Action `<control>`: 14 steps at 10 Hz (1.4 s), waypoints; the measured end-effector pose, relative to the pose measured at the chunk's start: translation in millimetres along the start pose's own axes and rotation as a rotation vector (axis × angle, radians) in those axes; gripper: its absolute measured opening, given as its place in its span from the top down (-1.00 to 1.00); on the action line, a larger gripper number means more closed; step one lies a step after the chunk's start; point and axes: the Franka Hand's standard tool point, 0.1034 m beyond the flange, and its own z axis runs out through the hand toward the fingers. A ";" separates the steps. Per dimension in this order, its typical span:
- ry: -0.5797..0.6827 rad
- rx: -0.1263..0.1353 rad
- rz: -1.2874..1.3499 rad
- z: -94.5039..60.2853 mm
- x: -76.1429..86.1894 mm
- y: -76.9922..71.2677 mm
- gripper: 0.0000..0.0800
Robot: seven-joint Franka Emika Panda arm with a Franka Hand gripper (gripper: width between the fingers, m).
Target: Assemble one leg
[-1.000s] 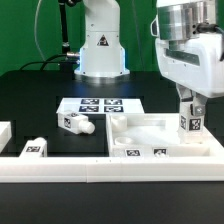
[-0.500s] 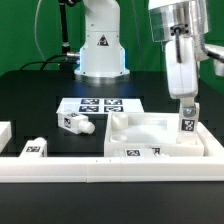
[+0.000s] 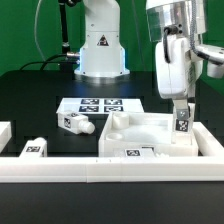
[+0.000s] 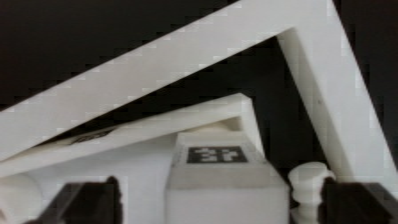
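The desk [image 3: 30,95] is black and the backdrop behind it is green. Closest to the outside camera runs a long white rail [image 3: 60,170] along the front edge. A small white block with a tag [image 3: 34,148] sits just behind that rail, on the exterior view's left. A little farther back lies a leg [image 3: 75,124] on its side, a short white piece with a round peg end and a black-and-white tag. It is well apart from me.

On the exterior view's right sits the big white tray panel [image 3: 150,140] with its raised rim. My fingers [image 3: 183,128] point down over its right side. There another leg [image 3: 183,124] is upright, and its tag faces the camera. I am part open around it. Its lower end is at the tray's right wall, but I cannot tell if it touches.

Behind the tray lies the marker board [image 3: 100,104], flat on the desk. Farthest back stands my white base [image 3: 101,45].

In my wrist view I see the tray's white rim [image 4: 214,50] making a corner, and a tag [image 4: 215,154] close below.
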 end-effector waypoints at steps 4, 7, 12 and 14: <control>0.017 -0.032 -0.368 -2.2 -2.4 -5.2 -0.62; 0.044 -0.102 -0.709 -3.6 -1.9 -1.5 -0.62; 0.058 -0.140 -1.243 -3.2 0.1 -5.9 -0.62; 0.055 -0.142 -1.329 -2.8 3.0 -6.7 -0.31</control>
